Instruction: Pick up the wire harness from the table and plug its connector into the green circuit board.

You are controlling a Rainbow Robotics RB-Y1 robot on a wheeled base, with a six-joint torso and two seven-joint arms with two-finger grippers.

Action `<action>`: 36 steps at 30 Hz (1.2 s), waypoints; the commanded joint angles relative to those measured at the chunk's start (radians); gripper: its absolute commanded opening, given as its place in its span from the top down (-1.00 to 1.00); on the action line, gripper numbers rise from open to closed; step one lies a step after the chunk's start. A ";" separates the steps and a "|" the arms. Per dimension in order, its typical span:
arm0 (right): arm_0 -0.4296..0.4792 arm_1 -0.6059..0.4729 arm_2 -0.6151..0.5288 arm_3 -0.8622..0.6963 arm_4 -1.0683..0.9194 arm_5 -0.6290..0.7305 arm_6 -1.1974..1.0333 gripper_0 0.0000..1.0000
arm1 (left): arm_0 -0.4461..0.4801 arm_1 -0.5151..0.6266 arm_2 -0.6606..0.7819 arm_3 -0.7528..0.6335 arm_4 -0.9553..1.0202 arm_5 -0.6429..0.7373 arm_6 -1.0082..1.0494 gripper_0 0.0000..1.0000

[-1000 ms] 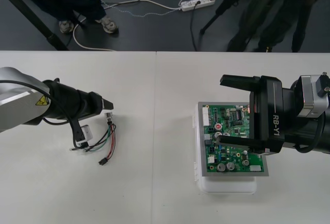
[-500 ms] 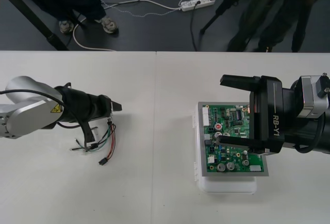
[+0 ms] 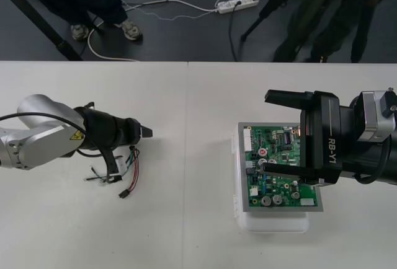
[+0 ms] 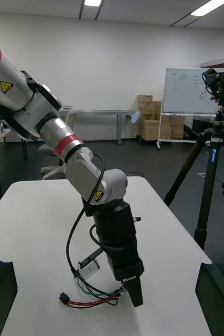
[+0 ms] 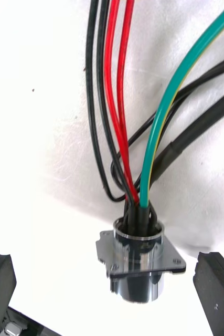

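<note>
This is a robotics lab or test room. I work at a plain white worktable [image 3: 186,157] rather than household furniture. Well beyond my right gripper [image 3: 282,134], past the table's far edge, the dark grey floor [image 3: 173,39] carries loose white and black cables [image 3: 186,1], a white power strip [image 3: 237,4] and black tripod legs [image 3: 263,12]. Beneath that gripper sits a bare green circuit board [image 3: 276,151].

One wire harness [image 5: 141,231], one green circuit board [image 3: 276,148].
</note>
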 commanded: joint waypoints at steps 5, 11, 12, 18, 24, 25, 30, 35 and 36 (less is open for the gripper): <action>0.012 0.008 0.014 -0.032 0.003 0.003 0.035 -1.00 | -0.058 -0.036 -0.073 0.060 -0.016 0.126 -0.115 -1.00; 0.012 0.013 0.023 -0.030 0.003 0.010 0.035 -1.00 | -0.065 -0.042 -0.093 0.069 -0.015 0.149 -0.113 -1.00; 0.012 0.013 0.025 -0.030 0.005 0.012 0.035 -1.00 | -0.065 -0.042 -0.093 0.069 -0.015 0.149 -0.115 -1.00; 0.012 0.011 0.025 -0.030 0.005 0.012 0.034 -1.00 | -0.065 -0.040 -0.093 0.069 -0.015 0.149 -0.113 -0.60; 0.013 0.013 0.025 -0.030 0.003 0.012 0.034 -1.00 | -0.062 -0.033 -0.093 0.068 -0.004 0.149 -0.115 -0.59; 0.013 0.013 0.025 -0.030 0.003 0.012 0.034 -1.00 | -0.062 -0.030 -0.095 0.065 -0.004 0.147 -0.115 -0.59; 0.013 0.013 0.025 -0.032 0.005 0.012 0.029 -1.00 | -0.051 0.006 -0.104 0.025 -0.003 0.149 -0.115 -0.59; 0.013 0.011 0.025 -0.032 0.003 0.012 0.029 -1.00 | -0.036 0.032 -0.104 -0.021 -0.003 0.147 -0.115 -0.59; 0.013 0.013 0.025 -0.030 0.003 0.012 0.029 -1.00 | -0.032 0.032 -0.104 -0.026 -0.003 0.149 -0.115 -0.59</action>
